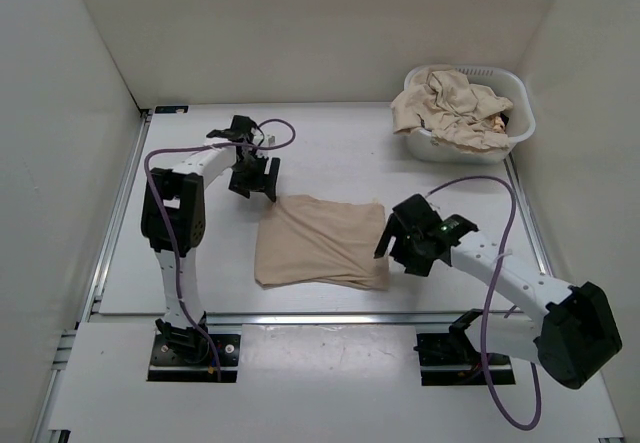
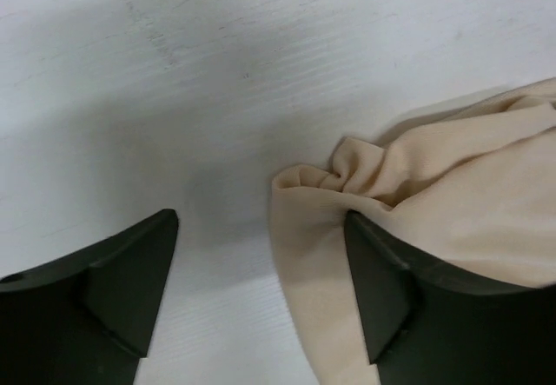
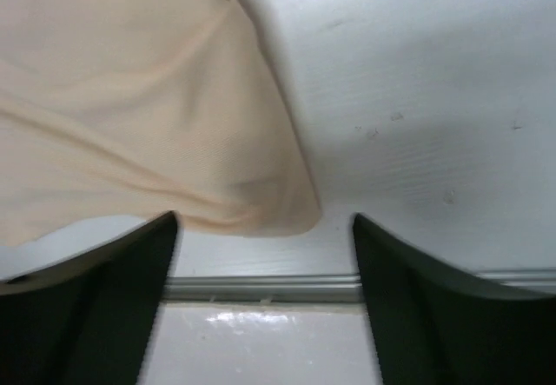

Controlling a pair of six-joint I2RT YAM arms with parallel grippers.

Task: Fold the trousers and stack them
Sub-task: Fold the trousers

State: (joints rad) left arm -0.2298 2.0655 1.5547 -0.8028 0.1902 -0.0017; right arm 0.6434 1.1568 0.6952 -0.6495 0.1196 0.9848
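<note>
The left claw (image 1: 254, 189) hangs released, jaws wide apart, at about 10 o'clock of the folded trousers (image 1: 320, 241). In its wrist view one finger (image 2: 391, 289) stands over the puckered corner of the cloth, though contact cannot be told. The right claw (image 1: 388, 235) is likewise released at 3 o'clock of the trousers, and its wrist view shows the near corner of the cloth lying between its fingers and beyond their tips. The trousers lie as a flat, roughly square bundle in the middle of the tabletop (image 1: 200, 263), holding nothing up and held by nothing. The fold looks about finished, so the job now is probably tidying. The bunched corner at 10 o'clock wants pressing flat or a light outward tug, and either claw should rise straight up so that no fingertip drags a layer open. At 1 o'clock of the tabletop a white slotted laundry basket (image 1: 520, 128) holds a heap of crumpled beige cloth (image 1: 450, 113), likely the next garments. The tabletop is matt white with a fine grain, framed by aluminium rails (image 1: 330, 317), and plain white walls (image 1: 300, 33) close it in at 9, 12 and 3 o'clock.
</note>
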